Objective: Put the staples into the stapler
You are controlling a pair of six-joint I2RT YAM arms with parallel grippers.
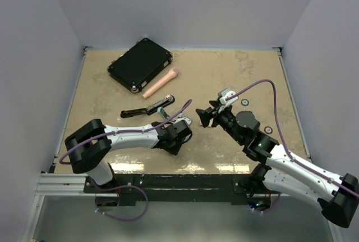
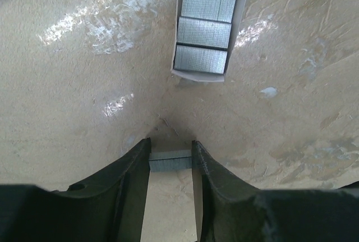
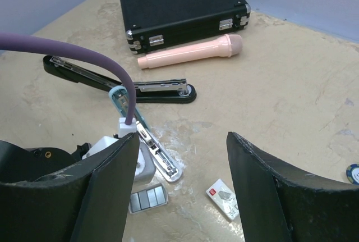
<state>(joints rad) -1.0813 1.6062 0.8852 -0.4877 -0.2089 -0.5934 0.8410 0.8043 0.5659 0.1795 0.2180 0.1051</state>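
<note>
Grey staples (image 2: pixel 170 161) between left fingers (image 2: pixel 132 170)

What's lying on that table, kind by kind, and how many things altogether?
Staplers: 2
Black case: 1
Pink rod: 1
Small black rings: 2
Tray of staple blocks: 1
Small white box: 1
Staple strip in left claw: 1
Total: 9
</note>
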